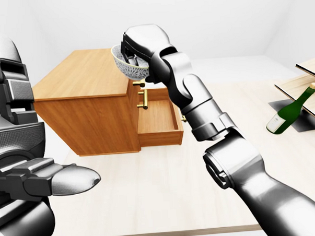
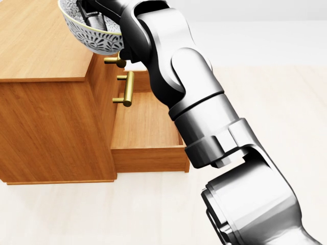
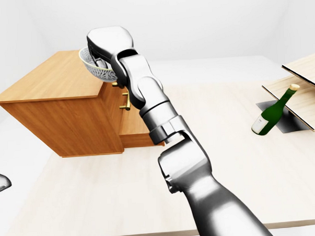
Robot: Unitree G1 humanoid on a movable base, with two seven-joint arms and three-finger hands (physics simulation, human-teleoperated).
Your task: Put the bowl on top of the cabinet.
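A white bowl (image 2: 91, 31) with a grey leaf pattern hangs in the air over the right edge of the wooden cabinet's top (image 2: 41, 46), at the top of the head view. My right hand (image 2: 98, 14) is shut on the bowl, with dark fingers (image 2: 92, 16) hooked inside over its rim. The bowl is tilted and does not touch the cabinet. In the left-eye view the bowl (image 1: 128, 68) shows above the cabinet's right corner. My left arm stands raised at the left of that view, holding nothing.
The cabinet's bottom drawer (image 2: 148, 125) stands pulled out to the right, under my right arm, with brass handles (image 2: 126, 88) above it. A green bottle (image 1: 290, 109) leans by a dark mat and wooden boards at the far right of the table.
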